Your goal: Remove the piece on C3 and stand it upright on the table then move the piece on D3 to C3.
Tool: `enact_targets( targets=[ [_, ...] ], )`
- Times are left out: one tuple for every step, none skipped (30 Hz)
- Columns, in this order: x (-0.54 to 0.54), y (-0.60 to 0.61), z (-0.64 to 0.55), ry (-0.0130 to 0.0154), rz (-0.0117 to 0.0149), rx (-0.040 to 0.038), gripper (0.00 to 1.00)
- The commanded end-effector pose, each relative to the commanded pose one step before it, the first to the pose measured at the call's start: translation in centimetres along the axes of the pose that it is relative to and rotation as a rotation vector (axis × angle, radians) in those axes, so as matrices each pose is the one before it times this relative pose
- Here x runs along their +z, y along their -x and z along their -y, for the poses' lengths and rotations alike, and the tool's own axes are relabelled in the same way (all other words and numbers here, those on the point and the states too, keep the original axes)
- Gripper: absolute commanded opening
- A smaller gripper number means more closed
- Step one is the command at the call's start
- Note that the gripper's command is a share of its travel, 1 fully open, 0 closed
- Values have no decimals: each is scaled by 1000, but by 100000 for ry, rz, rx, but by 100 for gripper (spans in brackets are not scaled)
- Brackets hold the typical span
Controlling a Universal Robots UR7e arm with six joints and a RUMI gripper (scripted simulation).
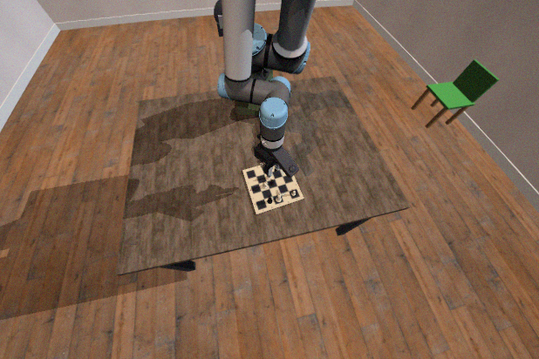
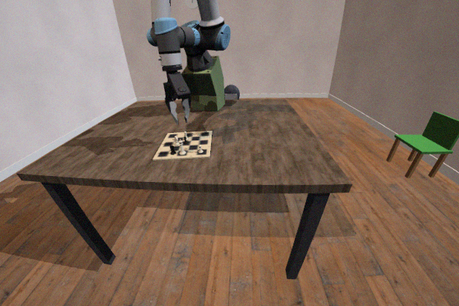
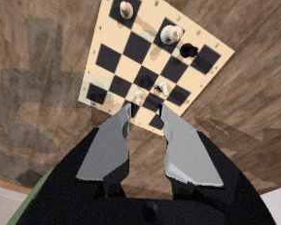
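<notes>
The small chessboard point(image 1: 272, 190) lies on the wooden table; it also shows in the exterior view point(image 2: 184, 145) and the wrist view point(image 3: 151, 62). My gripper point(image 3: 146, 103) point(image 2: 180, 119) hovers above the board's edge nearest the arm, fingers pointing down, narrowed but apart, with nothing between them. Just beyond the fingertips stand two small white pieces point(image 3: 138, 95) point(image 3: 161, 87) on neighbouring squares. Farther off are a black piece point(image 3: 188, 50), a larger white piece point(image 3: 171, 34) and another white piece point(image 3: 126, 9). The square labels are too small to read.
The arm's green base block point(image 2: 204, 88) stands at the back of the table behind the board. A green chair point(image 2: 427, 141) stands on the floor to the right, away from the table.
</notes>
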State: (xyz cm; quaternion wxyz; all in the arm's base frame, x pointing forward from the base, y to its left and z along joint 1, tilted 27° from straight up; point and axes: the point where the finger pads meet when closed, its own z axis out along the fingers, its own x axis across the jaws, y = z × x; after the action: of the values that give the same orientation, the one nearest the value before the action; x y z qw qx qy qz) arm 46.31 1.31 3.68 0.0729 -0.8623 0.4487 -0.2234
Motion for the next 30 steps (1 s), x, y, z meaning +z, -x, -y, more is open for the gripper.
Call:
enact_targets(
  targets=[
    [182,-18,34,-53,-90,2,20],
    [70,1,2,6,-5,6,20],
    [79,2,2,7,-6,7,20],
    [87,1,3,3,-3,3,20],
    [95,1,3,0,0,0,20],
    [103,2,3,0,0,0,20],
    [111,2,3,0,0,0,20],
    [118,3,3,0,0,0,20],
    [125,1,4,0,0,0,20],
    [132,2,4,0,0,0,20],
    [138,3,4,0,0,0,20],
    [0,0,0,0,0,0,20],
    [0,0,0,0,0,0,20],
    [143,3,4,0,0,0,20],
    [148,2,5,0,0,0,20],
    [153,3,4,0,0,0,20],
    [156,3,4,0,0,0,20],
    [159,2,5,0,0,0,20],
    [162,3,5,0,0,0,20],
    [163,3,4,0,0,0,20],
    [165,2,5,0,0,0,20],
    [165,3,5,0,0,0,20],
    [164,3,5,0,0,0,20],
    [163,2,5,0,0,0,20],
    [161,3,4,0,0,0,20],
    [159,3,4,0,0,0,20],
    [156,2,5,0,0,0,20],
    [152,3,4,0,0,0,20],
    [0,0,0,0,0,0,20],
    [0,0,0,0,0,0,20]
  ],
)
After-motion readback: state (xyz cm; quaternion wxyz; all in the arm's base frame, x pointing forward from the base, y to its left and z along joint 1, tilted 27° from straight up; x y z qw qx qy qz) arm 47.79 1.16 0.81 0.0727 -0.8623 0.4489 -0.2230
